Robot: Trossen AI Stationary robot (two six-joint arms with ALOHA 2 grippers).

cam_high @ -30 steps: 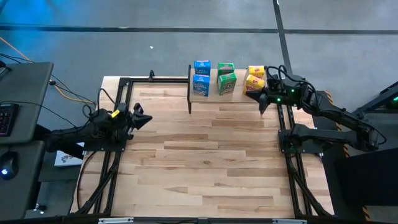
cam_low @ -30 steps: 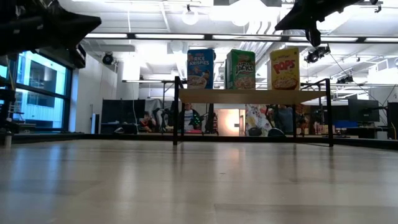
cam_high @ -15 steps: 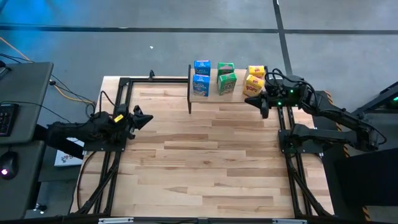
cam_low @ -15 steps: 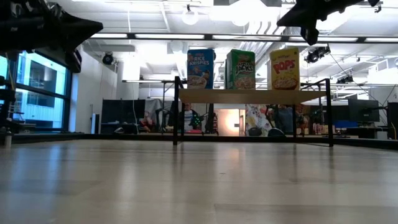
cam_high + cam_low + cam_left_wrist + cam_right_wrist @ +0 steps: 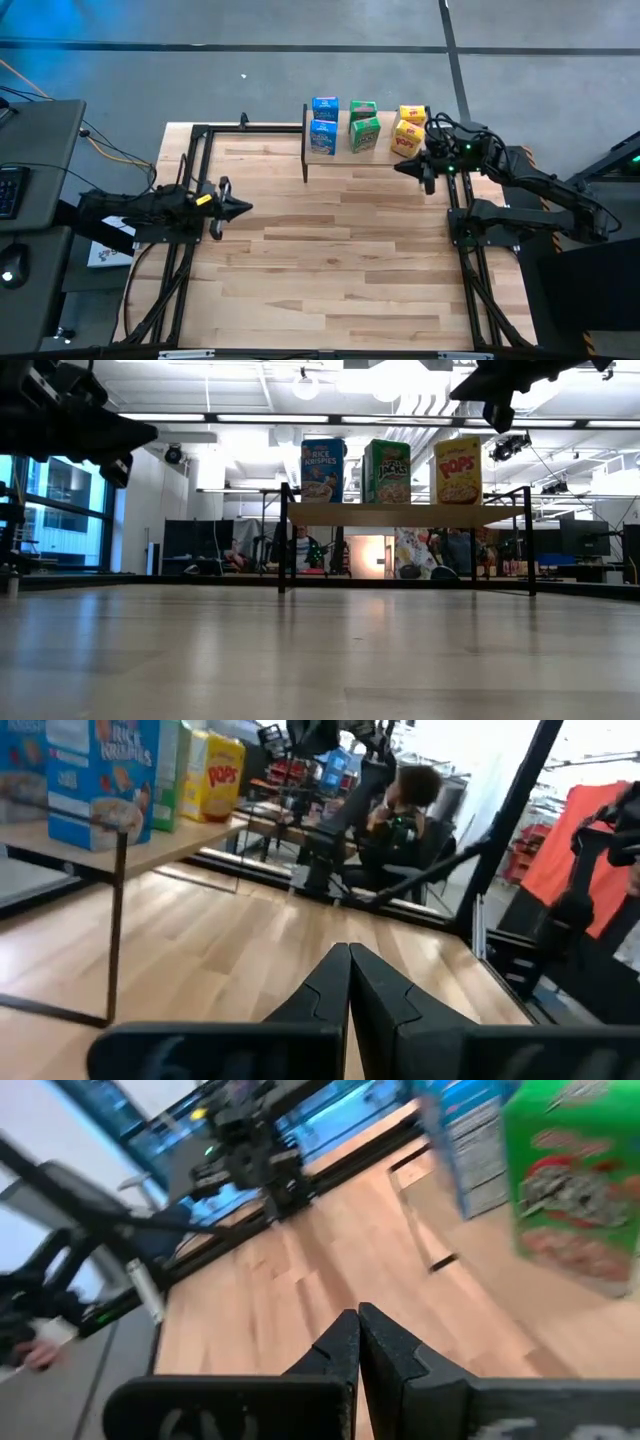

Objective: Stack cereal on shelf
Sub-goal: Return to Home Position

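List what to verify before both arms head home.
1. All six boxes on the shelf: ok. The high view shows the blue pair, green pair and yellow pair on it.
2. Boxes upright: front three ok in the low view. The rear three are hidden there, so cannot tell.
3. Right gripper shut and empty: ok.
4. Right gripper apart from the yellow pair: ok, a gap shows from above.
5. Left gripper shut and empty, over the table's left side: ok.
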